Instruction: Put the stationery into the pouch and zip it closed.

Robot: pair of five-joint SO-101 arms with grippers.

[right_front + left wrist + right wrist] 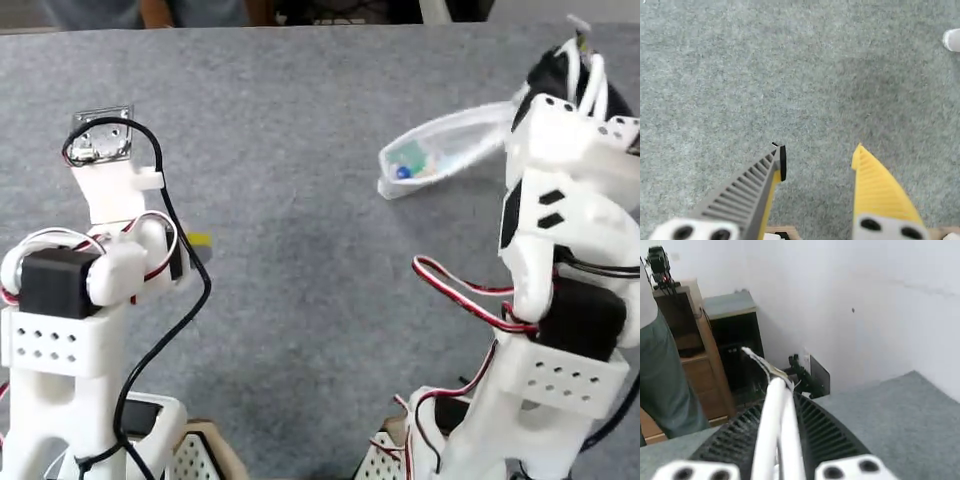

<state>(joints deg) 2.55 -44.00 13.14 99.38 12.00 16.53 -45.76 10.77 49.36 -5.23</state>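
Note:
The translucent white pouch [440, 150] lies open-mouthed on the grey mat at the back right, with a blue and a green piece of stationery [405, 165] showing inside. One end of it is lifted off the mat, and my right gripper [556, 72] is shut on that end. In the right wrist view a bit of the pouch's end sticks out at the tips of the black fingers [830, 432], and that gripper [780, 385] is tilted up toward the room. My left gripper [817, 160] hangs open over bare mat at the left, holding nothing.
A grey mat [300, 120] covers the whole table. A small white object [952, 39] sits at the edge of the left wrist view. Wooden cabinets [690, 340] and a white wall stand behind the table. The two arm bases stand at the near edge.

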